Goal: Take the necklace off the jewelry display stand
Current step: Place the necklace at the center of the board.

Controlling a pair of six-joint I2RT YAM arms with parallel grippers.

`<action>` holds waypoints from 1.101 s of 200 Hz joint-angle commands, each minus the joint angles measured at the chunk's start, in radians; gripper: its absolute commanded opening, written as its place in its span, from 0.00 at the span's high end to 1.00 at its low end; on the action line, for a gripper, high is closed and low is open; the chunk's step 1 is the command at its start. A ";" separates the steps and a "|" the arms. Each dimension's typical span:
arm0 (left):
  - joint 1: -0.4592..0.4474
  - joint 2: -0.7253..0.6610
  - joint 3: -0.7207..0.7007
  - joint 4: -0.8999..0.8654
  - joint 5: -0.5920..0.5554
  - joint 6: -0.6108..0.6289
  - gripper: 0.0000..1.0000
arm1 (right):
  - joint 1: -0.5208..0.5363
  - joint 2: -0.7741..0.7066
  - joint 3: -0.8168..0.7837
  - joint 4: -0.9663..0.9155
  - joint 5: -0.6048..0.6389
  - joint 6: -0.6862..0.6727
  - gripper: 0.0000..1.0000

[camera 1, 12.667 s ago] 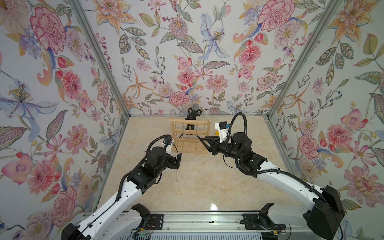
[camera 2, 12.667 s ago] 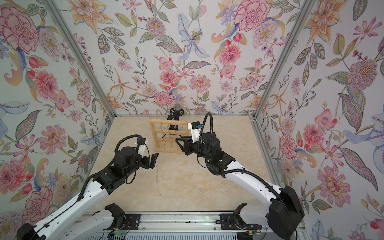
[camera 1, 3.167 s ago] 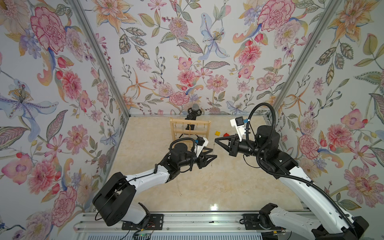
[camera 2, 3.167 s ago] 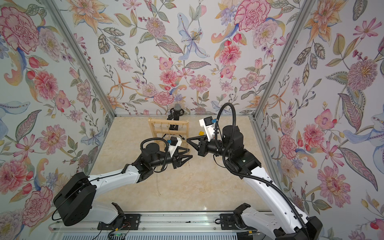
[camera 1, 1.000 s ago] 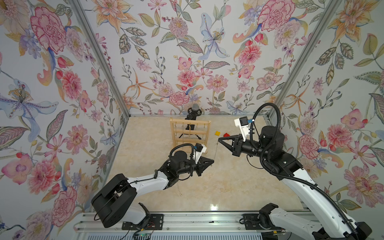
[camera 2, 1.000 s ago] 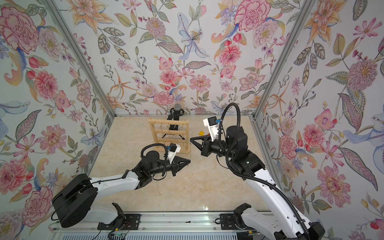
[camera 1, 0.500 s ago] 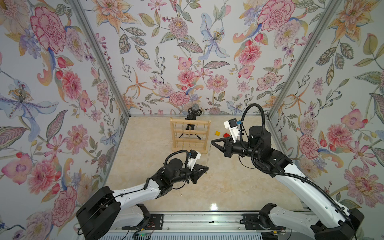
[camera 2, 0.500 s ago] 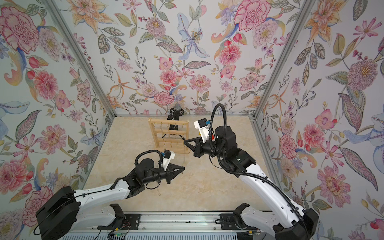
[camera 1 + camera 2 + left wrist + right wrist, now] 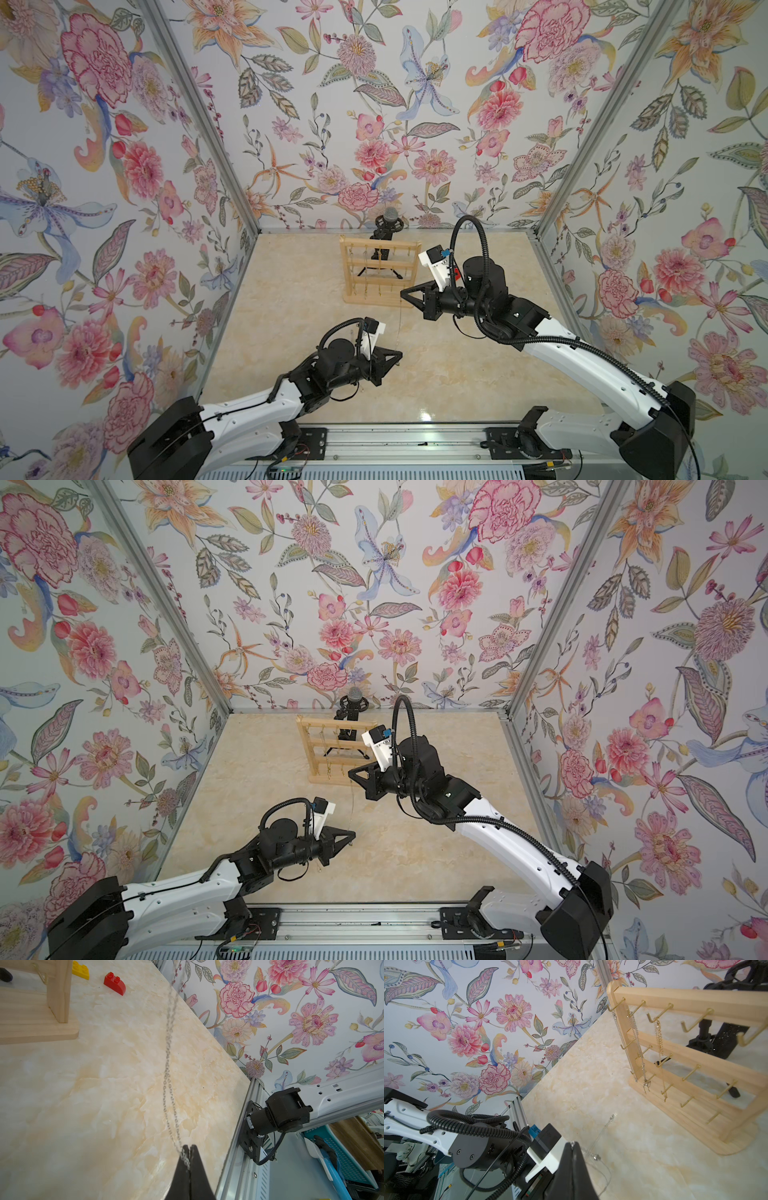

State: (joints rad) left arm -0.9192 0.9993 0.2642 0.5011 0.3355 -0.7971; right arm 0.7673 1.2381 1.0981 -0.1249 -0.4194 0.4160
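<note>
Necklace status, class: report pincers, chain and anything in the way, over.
Left pincer shut on necklace; right pincer shut on it too. Necklace off jewelry display stand, strung between pincers. Red brick, yellow brick beside stand, clear of chain.

The 2 arms reach forward: left gripper (image 9: pixel 398 357) low, right gripper (image 9: pixel 403 292) higher, both clamped closed.

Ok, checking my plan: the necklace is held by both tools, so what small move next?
Probably lower the right tool toward the table: the necklace hangs clear of the stand, pinched in both shut tools, and the left tool sits lower.
</note>
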 commanded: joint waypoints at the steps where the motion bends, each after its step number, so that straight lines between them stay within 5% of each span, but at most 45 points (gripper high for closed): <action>1: -0.025 -0.046 -0.037 -0.038 -0.051 -0.087 0.99 | 0.012 0.024 -0.046 0.076 0.031 0.020 1.00; 113: -0.101 -0.041 -0.131 -0.070 -0.100 -0.242 0.98 | 0.036 0.139 -0.214 0.272 0.096 0.096 1.00; 220: -0.166 0.161 -0.061 -0.142 -0.138 -0.295 0.95 | 0.037 0.260 -0.252 0.373 0.095 0.123 1.00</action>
State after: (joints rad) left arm -1.0634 1.1385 0.1566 0.4160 0.2451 -1.0676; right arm 0.7975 1.4673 0.8505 0.2001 -0.3317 0.5255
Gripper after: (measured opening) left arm 0.052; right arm 0.042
